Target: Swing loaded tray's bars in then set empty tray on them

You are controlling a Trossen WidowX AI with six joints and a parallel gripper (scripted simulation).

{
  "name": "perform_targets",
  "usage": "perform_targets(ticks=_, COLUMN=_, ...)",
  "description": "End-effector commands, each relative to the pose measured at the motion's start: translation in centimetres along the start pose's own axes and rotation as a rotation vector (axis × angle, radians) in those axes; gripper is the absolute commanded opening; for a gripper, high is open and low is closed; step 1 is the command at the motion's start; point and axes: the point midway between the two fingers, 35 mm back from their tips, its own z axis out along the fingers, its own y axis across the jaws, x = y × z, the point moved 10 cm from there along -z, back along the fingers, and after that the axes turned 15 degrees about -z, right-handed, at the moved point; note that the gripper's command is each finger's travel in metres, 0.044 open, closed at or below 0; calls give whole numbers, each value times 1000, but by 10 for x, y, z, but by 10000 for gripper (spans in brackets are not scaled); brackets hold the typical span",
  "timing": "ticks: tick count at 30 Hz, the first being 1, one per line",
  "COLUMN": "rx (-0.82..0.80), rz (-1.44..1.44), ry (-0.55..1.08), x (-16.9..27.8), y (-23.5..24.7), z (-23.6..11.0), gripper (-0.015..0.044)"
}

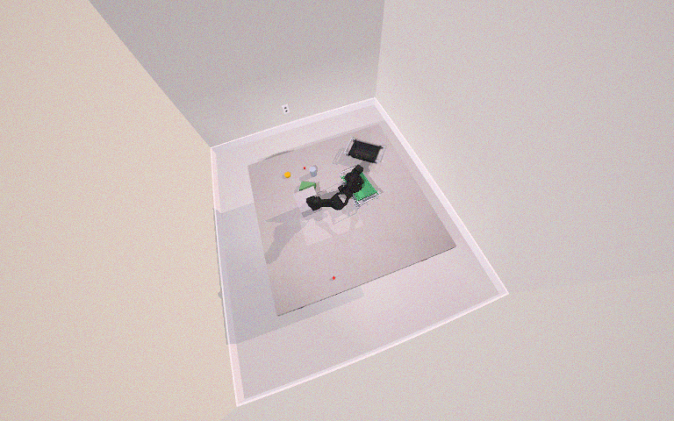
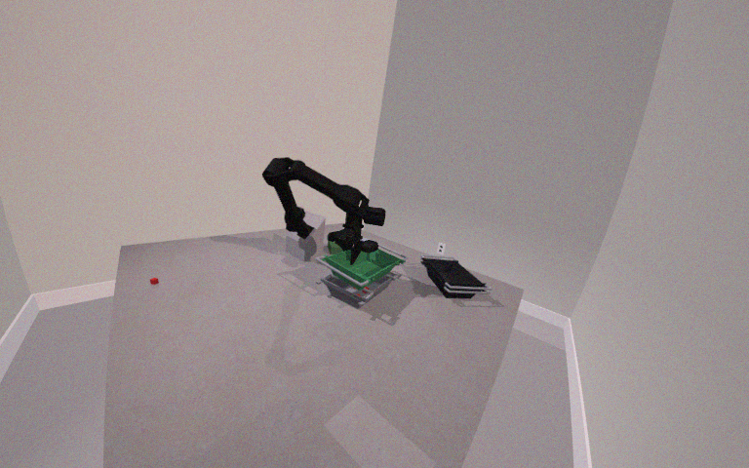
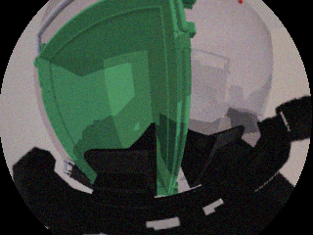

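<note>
The empty green tray (image 1: 368, 189) (image 2: 373, 271) (image 3: 119, 88) is roughly level, directly above the grey loaded tray (image 2: 340, 292). My gripper (image 2: 353, 260) (image 3: 159, 125) is shut on a side wall of the green tray, one finger inside and one outside. Small red blocks (image 2: 366, 290) show inside the grey tray, under the green one. The green tray's rim stands above the grey rim. Whether its underside touches the grey tray's bars is hidden, and so is how those bars lie. Wire bars show along the green tray's ends.
A black tray (image 1: 365, 150) (image 2: 453, 273) with wire bars stands beside the trays. A green wedge (image 1: 307, 185), a pale cup (image 1: 312, 171), a yellow disc (image 1: 287, 174) and a white box (image 2: 315, 221) stand near the arm. A loose red block (image 1: 333, 277) (image 2: 154, 281) lies far off.
</note>
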Motion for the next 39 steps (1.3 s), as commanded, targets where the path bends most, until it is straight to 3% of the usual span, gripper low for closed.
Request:
perform_targets(ticks=1, rx=34, rz=-8, ry=9, x=-1, y=-3, z=9, gripper=0)
perform_targets(ticks=23, rx=34, rz=-8, ry=9, x=-1, y=-3, z=9, gripper=0)
perform_targets(ticks=39, rx=34, rz=-8, ry=9, x=-1, y=-3, z=9, gripper=235)
